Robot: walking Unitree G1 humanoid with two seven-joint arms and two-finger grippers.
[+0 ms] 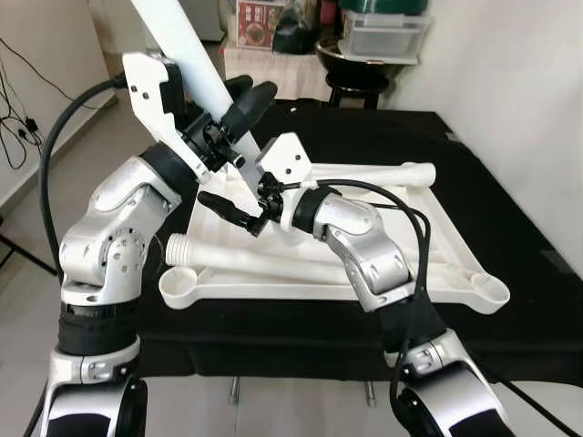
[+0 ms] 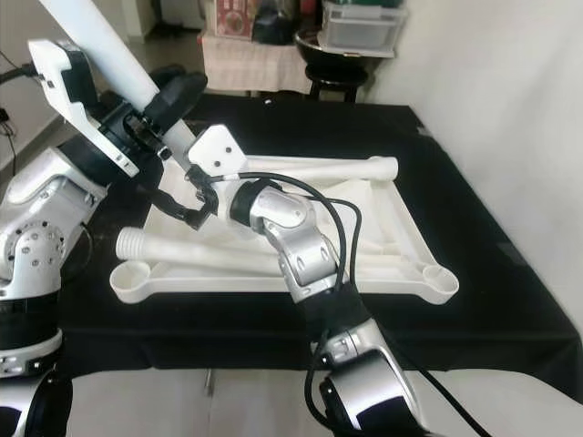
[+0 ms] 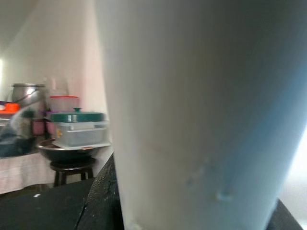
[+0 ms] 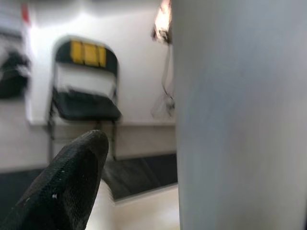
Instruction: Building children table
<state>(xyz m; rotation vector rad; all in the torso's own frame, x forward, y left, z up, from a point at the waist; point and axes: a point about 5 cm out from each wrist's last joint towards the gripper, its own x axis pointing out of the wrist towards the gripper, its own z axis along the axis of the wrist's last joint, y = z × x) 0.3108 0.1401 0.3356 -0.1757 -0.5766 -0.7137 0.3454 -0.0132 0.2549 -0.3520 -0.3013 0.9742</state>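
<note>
A: Where's the leg right now?

B: The white table leg (image 1: 187,50) is up in the air, tilted, its lower end down near the far left corner of the upturned white tabletop (image 1: 474,289). The left gripper (image 1: 228,123) is clenched round it partway up; one black finger shows across the front of the tube.

A: And the other arm?

B: The right gripper (image 1: 239,211) is lower, right at the leg's foot. Its fingers look parted, one either side of the tube, not pinching, though I can't be sure of contact. In the right wrist view one black fingertip (image 4: 67,184) stands apart from the white surface.

A: What else is on the tabletop?

B: Two loose legs: one with a threaded end (image 1: 182,249) along the near side, another (image 1: 373,173) along the far edge. All of it sits on a black cloth (image 1: 510,209)

A: So what could go wrong?

B: The leg is long and held at a slant by one grip, so it may pivot or slip before its end meets the corner socket. If it goes in crooked, the thread could bind. A sideways push might also slide the tabletop on the cloth, or nudge the loose legs
</note>
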